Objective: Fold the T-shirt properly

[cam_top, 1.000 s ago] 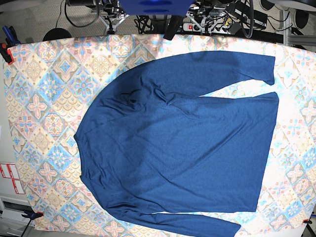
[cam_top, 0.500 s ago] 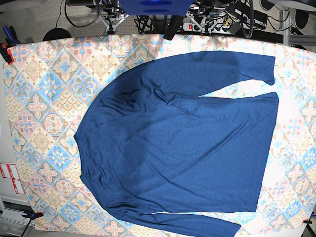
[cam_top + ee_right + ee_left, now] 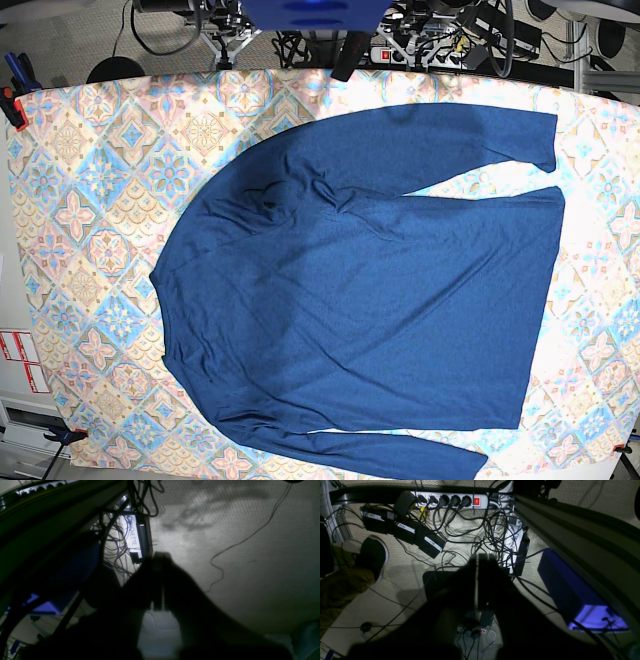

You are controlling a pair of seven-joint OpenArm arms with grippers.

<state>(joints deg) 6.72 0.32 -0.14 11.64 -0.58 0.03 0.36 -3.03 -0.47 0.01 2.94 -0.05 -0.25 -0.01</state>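
The T-shirt point(image 3: 370, 290) is dark navy blue with long sleeves and lies spread flat on the patterned table point(image 3: 90, 200), neck toward the left, hem toward the right. One sleeve runs along the top edge, the other along the bottom edge. Both grippers show at the top edge of the base view. In the left wrist view my left gripper point(image 3: 480, 557) hangs shut over the floor and cables, holding nothing. My right gripper point(image 3: 158, 555) is shut too, dark against the pale carpet, with nothing in it. Both wrist views miss the T-shirt.
Beyond the table's far edge are a power strip point(image 3: 450, 500) with a lit switch, black power bricks point(image 3: 402, 530) and tangled cables. A blue box point(image 3: 572, 592) sits under the frame. Black clamps point(image 3: 15, 85) grip the table cloth's left corners.
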